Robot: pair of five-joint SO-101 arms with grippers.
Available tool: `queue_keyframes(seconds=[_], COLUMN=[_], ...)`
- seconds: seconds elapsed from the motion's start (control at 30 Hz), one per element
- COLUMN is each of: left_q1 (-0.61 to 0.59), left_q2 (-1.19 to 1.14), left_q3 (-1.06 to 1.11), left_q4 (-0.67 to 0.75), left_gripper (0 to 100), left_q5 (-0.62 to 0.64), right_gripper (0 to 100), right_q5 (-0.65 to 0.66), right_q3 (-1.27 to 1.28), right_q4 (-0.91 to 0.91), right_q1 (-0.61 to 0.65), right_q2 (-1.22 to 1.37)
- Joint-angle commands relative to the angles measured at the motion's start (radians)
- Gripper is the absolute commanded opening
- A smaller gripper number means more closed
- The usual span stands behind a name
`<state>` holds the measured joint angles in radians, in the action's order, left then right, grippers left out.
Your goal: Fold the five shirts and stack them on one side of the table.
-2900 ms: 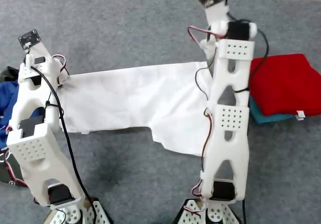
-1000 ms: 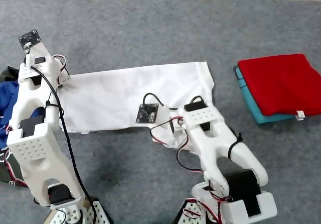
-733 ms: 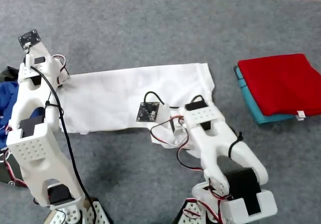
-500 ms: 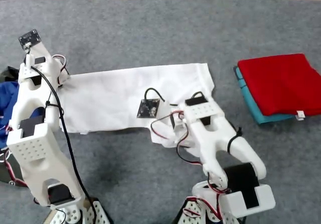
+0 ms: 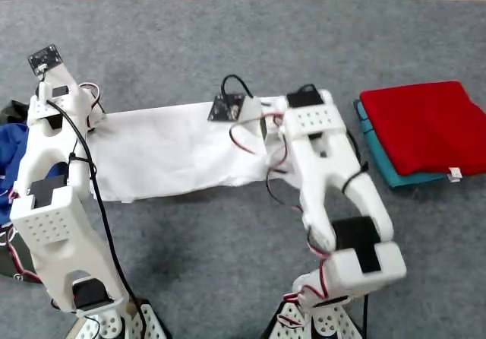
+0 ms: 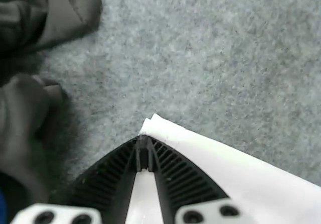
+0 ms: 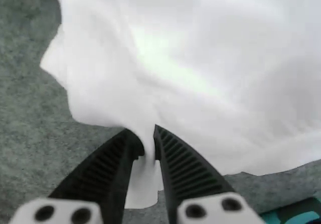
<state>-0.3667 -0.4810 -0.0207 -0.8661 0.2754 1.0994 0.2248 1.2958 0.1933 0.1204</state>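
A white shirt [image 5: 167, 153] lies spread across the middle of the grey table [image 5: 228, 42]. At its left corner, my left gripper [image 5: 97, 120] is shut on the fabric. The left wrist view shows that gripper [image 6: 144, 156] pinching the pointed corner of the white shirt [image 6: 241, 179]. My right gripper [image 5: 267, 126] hangs over the shirt's right end. In the right wrist view this gripper [image 7: 149, 143] is shut on a lifted fold of white shirt [image 7: 200, 58] that drapes away from it.
A folded red shirt [image 5: 425, 126] rests on a folded teal shirt [image 5: 395, 175] at the right side. A blue shirt [image 5: 11, 153] and dark cloth [image 6: 30, 13] lie bunched at the left edge. Bare grey table runs along the far side and the front.
The right arm swung back from the far side, took hold of the shirt's near right flap, and carried it toward the far edge, folding it over. The left arm stayed still.
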Motion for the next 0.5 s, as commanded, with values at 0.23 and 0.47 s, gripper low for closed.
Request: queue_keyframes(seconds=[0.23,0.47], left_q1=[-0.005,-0.005], left_q2=[0.008,0.006], left_q3=[-0.039,-0.039], left_q4=[-0.002,0.017], left_gripper=[3,3], left_q5=[-0.008,-0.008], right_gripper=[1.5,10.0], right_q5=[0.080,0.083], right_q3=[-0.573,-0.915], right_q4=[0.186,0.358], right_q1=[0.003,0.051], right_q2=[0.420,0.619])
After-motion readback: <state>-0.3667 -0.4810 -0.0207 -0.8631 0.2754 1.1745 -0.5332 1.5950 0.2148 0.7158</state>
